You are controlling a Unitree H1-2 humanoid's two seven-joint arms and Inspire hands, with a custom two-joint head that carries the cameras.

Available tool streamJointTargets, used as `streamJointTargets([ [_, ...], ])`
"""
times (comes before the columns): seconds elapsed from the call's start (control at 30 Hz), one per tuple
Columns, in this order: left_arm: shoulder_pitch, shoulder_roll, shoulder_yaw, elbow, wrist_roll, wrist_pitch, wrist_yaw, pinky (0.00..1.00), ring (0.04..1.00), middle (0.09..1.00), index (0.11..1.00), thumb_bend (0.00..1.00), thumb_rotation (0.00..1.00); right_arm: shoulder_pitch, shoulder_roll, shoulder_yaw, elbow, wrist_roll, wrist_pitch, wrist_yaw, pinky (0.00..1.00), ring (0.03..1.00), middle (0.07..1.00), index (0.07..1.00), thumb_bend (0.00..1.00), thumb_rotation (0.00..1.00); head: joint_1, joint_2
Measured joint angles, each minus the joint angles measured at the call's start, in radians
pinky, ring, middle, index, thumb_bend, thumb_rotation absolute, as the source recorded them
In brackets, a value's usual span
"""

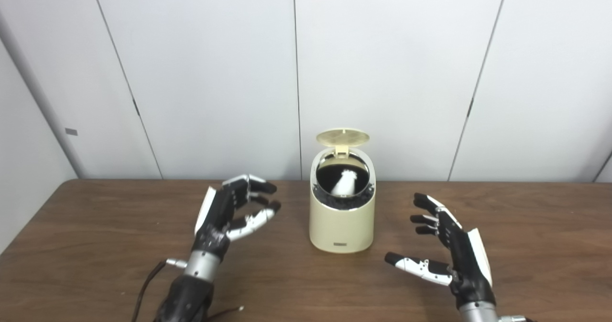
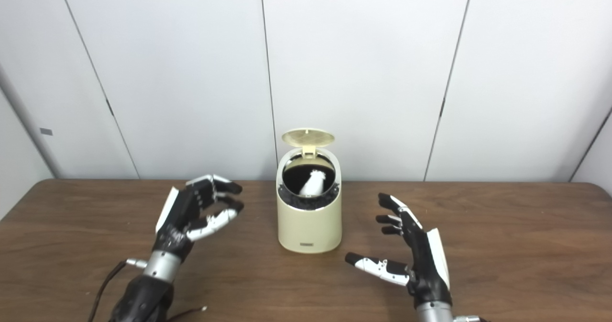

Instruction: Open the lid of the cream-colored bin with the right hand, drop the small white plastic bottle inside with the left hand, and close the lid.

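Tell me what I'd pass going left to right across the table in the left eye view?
Left hand → cream-colored bin, lid up, with the white bottle inside → right hand.

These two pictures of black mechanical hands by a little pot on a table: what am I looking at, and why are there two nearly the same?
They come from two cameras side by side on a humanoid robot's head, so both show one scene from slightly different spots. The left hand and right hand are the robot's own, with fingers and a thumb; the left is mostly closed, the right partly open, and both hold nothing. On the wooden table stands a cream-colored bin between them. Its lid is flipped up, and a small white bottle already lies inside, leaning.
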State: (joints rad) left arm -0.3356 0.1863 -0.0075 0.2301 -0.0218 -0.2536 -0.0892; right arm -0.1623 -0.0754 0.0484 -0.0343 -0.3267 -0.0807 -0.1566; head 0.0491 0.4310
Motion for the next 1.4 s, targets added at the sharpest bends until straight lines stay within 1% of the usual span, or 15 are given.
streamJointTargets([
  [0.1,0.021,0.015,0.002,0.000,-0.001,0.005,-0.026,0.66,0.739,0.796,0.833,0.73,0.25,-0.034,-0.024,0.001,-0.003,-0.021,0.008,0.016,0.59,0.717,0.806,0.815,0.65,0.17,-0.005,-0.003],
  [0.2,0.036,0.014,0.001,0.000,-0.015,0.005,-0.047,0.68,0.748,0.801,0.849,0.75,0.20,-0.097,-0.046,0.001,-0.023,-0.026,0.044,0.048,0.60,0.747,0.824,0.820,0.65,0.20,-0.014,-0.006],
  [0.27,0.045,0.011,0.002,0.002,-0.029,0.005,-0.063,0.68,0.752,0.803,0.854,0.76,0.16,-0.141,-0.059,0.003,-0.041,-0.035,0.066,0.068,0.64,0.770,0.834,0.825,0.64,0.26,-0.020,-0.008],
  [0.37,0.054,0.006,0.003,0.006,-0.039,0.001,-0.077,0.68,0.756,0.807,0.849,0.74,0.13,-0.205,-0.085,0.019,-0.070,-0.062,0.128,0.115,0.66,0.788,0.845,0.826,0.63,0.35,-0.031,-0.011],
  [0.43,0.058,0.001,0.005,0.009,-0.040,-0.001,-0.078,0.67,0.745,0.801,0.840,0.73,0.10,-0.240,-0.107,0.037,-0.084,-0.091,0.178,0.152,0.67,0.796,0.848,0.826,0.63,0.45,-0.035,-0.012],
  [0.5,0.061,-0.007,0.010,0.012,-0.044,-0.004,-0.078,0.66,0.737,0.798,0.836,0.72,0.06,-0.272,-0.129,0.058,-0.091,-0.123,0.217,0.189,0.68,0.808,0.854,0.822,0.64,0.49,-0.040,-0.017],
  [0.6,0.061,-0.020,0.011,0.033,-0.048,-0.016,-0.080,0.66,0.733,0.795,0.836,0.72,0.08,-0.323,-0.157,0.082,-0.092,-0.159,0.258,0.237,0.71,0.839,0.874,0.835,0.63,0.55,-0.043,-0.020],
  [0.67,0.062,-0.024,0.009,0.046,-0.043,-0.025,-0.080,0.65,0.726,0.793,0.837,0.72,0.10,-0.352,-0.170,0.094,-0.091,-0.179,0.274,0.256,0.72,0.836,0.861,0.835,0.63,0.59,-0.044,-0.020],
  [0.77,0.061,-0.025,0.007,0.053,-0.027,-0.045,-0.078,0.64,0.720,0.792,0.837,0.72,0.11,-0.388,-0.192,0.126,-0.088,-0.217,0.293,0.292,0.75,0.850,0.854,0.829,0.65,0.63,-0.043,-0.021],
  [0.9,0.059,-0.027,0.007,0.057,-0.019,-0.046,-0.074,0.65,0.725,0.794,0.836,0.71,0.11,-0.438,-0.198,0.156,-0.091,-0.275,0.363,0.358,0.75,0.866,0.865,0.837,0.66,0.63,-0.044,-0.023],
  [0.97,0.058,-0.027,0.005,0.057,-0.019,-0.046,-0.075,0.64,0.726,0.791,0.824,0.71,0.11,-0.457,-0.198,0.166,-0.093,-0.293,0.393,0.379,0.80,0.910,0.885,0.856,0.66,0.63,-0.043,-0.025],
  [1.1,0.057,-0.027,0.002,0.058,-0.019,-0.046,-0.080,0.64,0.725,0.785,0.817,0.72,0.11,-0.481,-0.198,0.180,-0.095,-0.318,0.426,0.423,0.83,0.947,0.900,0.870,0.66,0.63,-0.044,-0.026],
  [1.23,0.050,-0.027,0.002,0.067,-0.019,-0.046,-0.080,0.65,0.728,0.783,0.819,0.74,0.14,-0.494,-0.207,0.198,-0.079,-0.331,0.425,0.441,0.80,0.923,0.894,0.870,0.66,0.65,-0.043,-0.026],
  [1.3,0.048,-0.027,0.002,0.069,-0.018,-0.046,-0.079,0.64,0.722,0.780,0.815,0.76,0.16,-0.507,-0.219,0.210,-0.055,-0.335,0.416,0.442,0.80,0.930,0.895,0.869,0.68,0.66,-0.043,-0.026],
  [1.4,0.047,-0.027,0.002,0.071,-0.017,-0.046,-0.078,0.64,0.722,0.780,0.812,0.77,0.16,-0.526,-0.228,0.217,-0.043,-0.340,0.403,0.442,0.82,0.936,0.893,0.869,0.69,0.67,-0.043,-0.026],
])
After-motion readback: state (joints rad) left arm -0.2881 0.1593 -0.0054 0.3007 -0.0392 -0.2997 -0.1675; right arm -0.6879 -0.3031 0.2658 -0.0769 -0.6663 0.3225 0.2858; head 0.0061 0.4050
